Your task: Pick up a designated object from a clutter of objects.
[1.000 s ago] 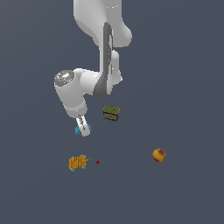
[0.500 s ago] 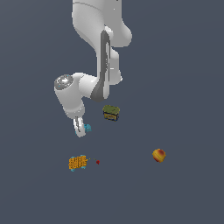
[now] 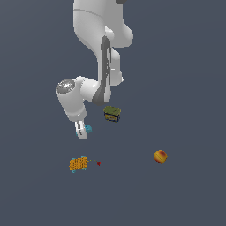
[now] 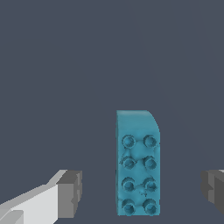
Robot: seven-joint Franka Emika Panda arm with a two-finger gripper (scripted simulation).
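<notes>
the tool [image 4: 140, 192] hangs wide open over the brick [image 4: 137, 164], holding nothing; in the wrist view the brick lies between its two pads [image 4: 70, 192], apart from both and nearer one. this looks like the approach, just ahead of the grasp. next it wants lowering and centring, then closing across the brick's narrow sides. farther off on the surface [image 3: 185, 88] sit the box [image 3: 112, 114], the orange block [image 3: 78, 164] and the ball [image 3: 160, 156].

Simulated test scene: flat, featureless grey-blue floor [image 3: 185, 66] under a rendered robot arm [image 3: 99, 53].
</notes>
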